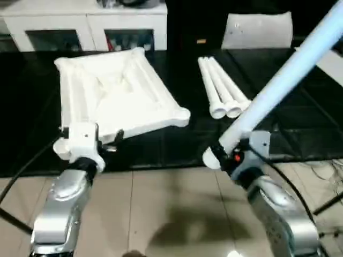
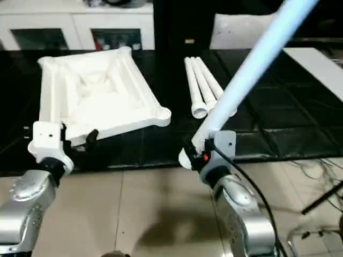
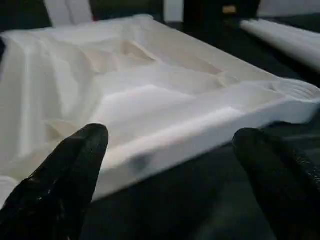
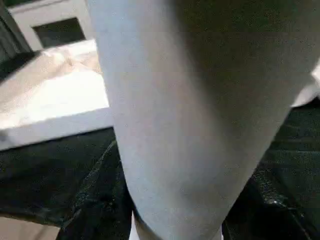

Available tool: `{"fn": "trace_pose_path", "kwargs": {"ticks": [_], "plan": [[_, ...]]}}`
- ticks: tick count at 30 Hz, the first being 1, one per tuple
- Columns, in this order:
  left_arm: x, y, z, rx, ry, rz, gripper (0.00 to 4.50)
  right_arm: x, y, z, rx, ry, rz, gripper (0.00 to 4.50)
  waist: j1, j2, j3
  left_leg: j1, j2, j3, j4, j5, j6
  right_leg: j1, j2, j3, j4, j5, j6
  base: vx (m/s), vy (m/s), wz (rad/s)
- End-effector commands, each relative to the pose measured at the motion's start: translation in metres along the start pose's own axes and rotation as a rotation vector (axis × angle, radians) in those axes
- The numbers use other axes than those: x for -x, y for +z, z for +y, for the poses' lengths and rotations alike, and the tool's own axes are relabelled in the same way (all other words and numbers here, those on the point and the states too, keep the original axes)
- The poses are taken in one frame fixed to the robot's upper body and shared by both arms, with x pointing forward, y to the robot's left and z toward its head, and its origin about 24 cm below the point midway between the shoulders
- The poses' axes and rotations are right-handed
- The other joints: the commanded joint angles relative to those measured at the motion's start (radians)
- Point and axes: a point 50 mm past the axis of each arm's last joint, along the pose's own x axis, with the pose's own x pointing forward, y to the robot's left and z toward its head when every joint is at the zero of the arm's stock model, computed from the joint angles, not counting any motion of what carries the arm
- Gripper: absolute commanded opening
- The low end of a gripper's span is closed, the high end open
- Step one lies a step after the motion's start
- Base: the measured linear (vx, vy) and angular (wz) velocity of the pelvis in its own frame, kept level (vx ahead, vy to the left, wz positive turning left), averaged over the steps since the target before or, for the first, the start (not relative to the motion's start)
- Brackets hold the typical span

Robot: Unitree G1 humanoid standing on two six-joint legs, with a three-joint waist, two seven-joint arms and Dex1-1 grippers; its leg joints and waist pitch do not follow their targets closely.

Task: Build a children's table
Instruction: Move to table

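Right gripper [image 2: 206, 152] pinches one tube leg [image 2: 252, 69], angled up to the far right. Left gripper [image 3: 170, 170] spread wide above tabletop [image 1: 115, 96] near edge.

It looks like a robot lab or test room: a black desk [image 1: 300, 134] over beige floor tiles [image 1: 161, 203], loose cables [image 2: 321, 166], a white glass-door cabinet [image 1: 86, 27] behind.

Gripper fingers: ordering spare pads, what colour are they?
Black, on the left gripper; fingers show best in the left wrist view.
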Motion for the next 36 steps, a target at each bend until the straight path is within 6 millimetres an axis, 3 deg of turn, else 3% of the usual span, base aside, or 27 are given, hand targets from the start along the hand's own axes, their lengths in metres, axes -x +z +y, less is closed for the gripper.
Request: {"fn": "trace_pose_path", "kwargs": {"ticks": [1, 3, 5, 6, 7, 8, 10, 11, 13, 15, 16, 17, 18, 19, 20, 21, 22, 23, 24, 26, 27, 29, 30, 32, 34, 35, 36], "plan": [[0.002, 0.005, 0.000, 0.010, -0.016, -0.017, 4.50, -0.001, 0.004, 0.002, -0.008, 0.024, -0.007, 1.90, 0.042, -0.028, -0.044, -0.030, 0.019, 0.024, 0.005, 0.028, 0.034, 0.050, -0.169, 0.117, -0.157, 0.082, 0.260, 0.010, -0.101, -0.06], [0.005, 0.009, -0.002, 0.004, -0.027, -0.047, 4.50, -0.002, 0.003, 0.002, 0.000, 0.020, 0.002, 1.90, 0.046, -0.014, -0.049, -0.010, 0.056, 0.022, -0.024, -0.001, 0.016, 0.046, -0.138, 0.093, -0.141, 0.189, 0.295, 0.019, -0.055, -0.02], [0.007, 0.010, -0.002, 0.013, -0.027, -0.057, 4.50, -0.002, 0.003, 0.002, 0.004, 0.018, 0.001, 1.90, 0.035, 0.003, -0.057, 0.040, 0.141, -0.013, -0.070, -0.160, 0.018, 0.039, -0.122, 0.070, -0.111, 0.134, 0.230, 0.000, 0.000, 0.00], [0.009, 0.011, -0.002, 0.016, -0.007, -0.061, 4.50, -0.002, 0.005, 0.003, 0.012, 0.020, -0.006, 1.90, 0.016, 0.001, -0.048, 0.074, 0.195, -0.046, -0.113, -0.315, 0.055, 0.032, -0.133, 0.067, -0.098, 0.017, 0.124, 0.000, 0.000, 0.00], [0.009, 0.011, -0.002, 0.025, -0.007, -0.064, 4.50, -0.002, 0.006, 0.003, 0.012, 0.024, -0.012, 1.90, 0.008, -0.004, -0.049, 0.092, 0.202, -0.053, -0.124, -0.383, 0.068, 0.032, -0.135, 0.066, -0.097, -0.034, 0.066, 0.041, 0.051, 0.03], [0.011, 0.011, -0.005, 0.038, -0.022, -0.067, 4.50, -0.001, 0.007, 0.004, 0.018, 0.027, -0.022, 1.90, 0.006, -0.012, -0.029, 0.091, 0.155, -0.013, -0.124, -0.531, 0.042, 0.056, -0.146, 0.078, -0.145, -0.213, -0.074, 0.051, 0.043, -0.01], [0.013, 0.012, -0.007, 0.033, -0.030, -0.079, 4.50, 0.000, 0.008, 0.005, 0.025, 0.027, -0.029, 1.90, 0.039, -0.022, -0.014, 0.040, 0.088, 0.050, -0.068, -0.413, 0.015, 0.108, -0.179, 0.109, -0.219, -0.441, -0.080, 0.061, 0.040, -0.01], [0.015, 0.013, -0.009, 0.032, -0.047, -0.080, 4.50, 0.000, 0.007, 0.005, 0.011, 0.031, -0.020, 1.90, 0.066, -0.032, -0.006, 0.031, 0.083, 0.064, 0.014, -0.210, 0.038, 0.122, -0.234, 0.148, -0.273, -0.644, -0.058, 0.089, 0.050, -0.01], [0.017, 0.013, -0.012, 0.021, -0.076, -0.083, 4.50, 0.001, 0.007, 0.006, 0.009, 0.035, -0.021, 1.90, 0.074, -0.027, -0.019, 0.022, 0.088, 0.065, -0.005, -0.131, 0.030, 0.144, -0.182, 0.117, -0.263, -0.581, -0.049, 0.099, 0.066, 0.00], [0.018, 0.011, -0.013, 0.025, -0.089, -0.069, 4.50, 0.001, 0.008, 0.007, 0.014, 0.041, -0.021, 1.90, 0.050, -0.001, -0.042, 0.108, 0.137, 0.026, -0.101, -0.154, 0.040, 0.110, -0.064, 0.040, -0.180, -0.257, -0.006, 0.158, 0.102, 0.04], [0.019, 0.011, -0.014, 0.019, -0.090, -0.068, 4.50, 0.002, 0.008, 0.008, 0.017, 0.046, -0.022, 1.90, -0.026, 0.001, -0.095, 0.283, 0.227, -0.124, -0.093, -0.031, 0.279, -0.065, -0.048, 0.005, 0.024, -0.117, 0.073, 0.204, 0.083, 0.00], [0.019, 0.010, -0.014, 0.014, -0.090, -0.069, 4.50, 0.002, 0.008, 0.008, 0.019, 0.050, -0.023, 1.90, -0.019, 0.002, -0.087, 0.273, 0.221, -0.113, -0.072, 0.028, 0.325, -0.093, -0.058, 0.016, 0.046, -0.096, 0.101, 0.185, 0.058, 0.05], [0.018, 0.010, -0.014, 0.012, -0.086, -0.066, 4.50, 0.002, 0.009, 0.009, 0.023, 0.055, -0.022, 1.90, -0.022, -0.004, -0.064, 0.208, 0.201, -0.054, -0.088, 0.035, 0.351, -0.107, -0.065, 0.021, 0.080, -0.018, 0.126, 0.185, 0.058, 0.05], [0.019, 0.011, -0.014, 0.015, -0.090, -0.071, 4.50, 0.003, 0.009, 0.009, 0.025, 0.058, -0.023, 1.90, -0.036, -0.017, -0.076, 0.215, 0.192, -0.047, -0.085, 0.062, 0.373, -0.122, -0.068, 0.022, 0.077, 0.022, 0.131, 0.134, 0.031, 0.10], [0.019, 0.012, -0.014, 0.016, -0.093, -0.076, 4.50, 0.003, 0.009, 0.009, 0.026, 0.059, -0.023, 1.90, -0.037, -0.024, -0.062, 0.182, 0.163, 0.012, -0.104, 0.045, 0.377, -0.130, -0.067, 0.022, 0.059, 0.114, 0.109, 0.124, -0.031, 0.03], [0.019, 0.012, -0.015, 0.015, -0.095, -0.075, 4.50, 0.003, 0.009, 0.009, 0.026, 0.059, -0.024, 1.90, -0.039, -0.053, -0.046, 0.132, 0.102, 0.075, -0.113, -0.100, 0.318, -0.084, -0.083, 0.050, -0.048, 0.201, 0.043, 0.124, -0.031, 0.03], [0.019, 0.012, -0.015, 0.013, -0.097, -0.075, 4.50, 0.003, 0.010, 0.009, 0.026, 0.059, -0.024, 1.90, -0.034, -0.080, -0.058, 0.123, 0.056, 0.094, -0.089, -0.200, 0.273, -0.049, -0.098, 0.085, -0.100, 0.168, 0.035, 0.101, -0.080, 0.01], [0.019, 0.013, -0.017, -0.002, -0.109, -0.079, 4.50, 0.004, 0.010, 0.008, 0.026, 0.056, -0.026, 1.90, 0.013, -0.089, -0.048, 0.095, -0.001, 0.099, 0.020, -0.295, 0.176, 0.010, -0.199, 0.192, -0.209, -0.366, 0.006, 0.105, -0.067, 0.00], [0.019, 0.013, -0.017, -0.005, -0.112, -0.078, 4.50, 0.004, 0.010, 0.007, 0.027, 0.054, -0.026, 1.90, 0.016, -0.097, -0.051, 0.038, 0.026, 0.050, 0.110, -0.212, 0.103, 0.071, -0.274, 0.239, -0.226, -0.607, -0.121, 0.105, -0.067, 0.00], [0.018, 0.012, -0.020, -0.008, -0.126, -0.070, 4.50, 0.005, 0.010, 0.005, 0.034, 0.045, -0.027, 1.90, 0.027, -0.081, -0.052, -0.001, 0.037, 0.032, 0.105, -0.085, 0.029, 0.088, -0.224, 0.199, -0.196, -0.393, -0.240, 0.126, -0.011, -0.02], [0.018, 0.012, -0.021, -0.007, -0.130, -0.069, 4.50, 0.006, 0.010, 0.005, 0.036, 0.042, -0.026, 1.90, 0.027, -0.081, -0.052, -0.001, 0.037, 0.032, 0.105, -0.085, 0.029, 0.088, -0.224, 0.199, -0.196, -0.393, -0.240, 0.128, 0.005, -0.02], [0.015, 0.013, -0.022, -0.006, -0.131, -0.073, 4.50, 0.005, 0.012, 0.003, 0.042, 0.036, -0.033, 1.90, 0.005, -0.014, -0.034, 0.050, 0.079, 0.048, -0.047, -0.115, 0.019, 0.040, -0.118, 0.071, -0.185, -0.392, -0.206, 0.117, 0.056, 0.00], [0.014, 0.013, -0.022, -0.001, -0.131, -0.073, 4.50, 0.005, 0.012, 0.003, 0.041, 0.033, -0.035, 1.90, -0.035, 0.005, -0.036, 0.109, 0.121, 0.001, -0.092, -0.312, 0.017, -0.012, -0.048, 0.034, -0.111, -0.276, -0.140, 0.120, 0.084, -0.02], [0.011, 0.013, -0.023, 0.002, -0.131, -0.076, 4.50, 0.005, 0.014, 0.002, 0.045, 0.029, -0.041, 1.90, -0.066, 0.016, -0.054, 0.199, 0.171, -0.067, -0.111, -0.322, 0.133, -0.069, -0.064, 0.030, -0.021, -0.029, -0.077, 0.180, 0.068, 0.08], [0.009, 0.014, -0.024, 0.000, -0.131, -0.076, 4.50, 0.005, 0.015, 0.001, 0.047, 0.026, -0.043, 1.90, -0.081, -0.002, -0.053, 0.202, 0.161, -0.065, -0.104, -0.221, 0.298, -0.090, -0.083, 0.034, -0.011, 0.041, -0.003, 0.153, 0.033, 0.07], [0.007, 0.015, -0.026, 0.005, -0.138, -0.083, 4.50, 0.005, 0.016, 0.001, 0.051, 0.026, -0.045, 1.90, -0.077, -0.045, -0.058, 0.138, 0.073, 0.020, -0.058, -0.182, 0.310, -0.026, -0.125, 0.079, -0.105, 0.117, -0.051, 0.124, -0.016, 0.11], [0.007, 0.015, -0.026, 0.006, -0.139, -0.083, 4.50, 0.005, 0.016, 0.001, 0.051, 0.026, -0.045, 1.90, -0.056, -0.059, -0.063, 0.088, 0.018, 0.061, -0.011, -0.179, 0.277, 0.034, -0.145, 0.129, -0.141, 0.083, -0.121, 0.124, -0.016, 0.11]]}}
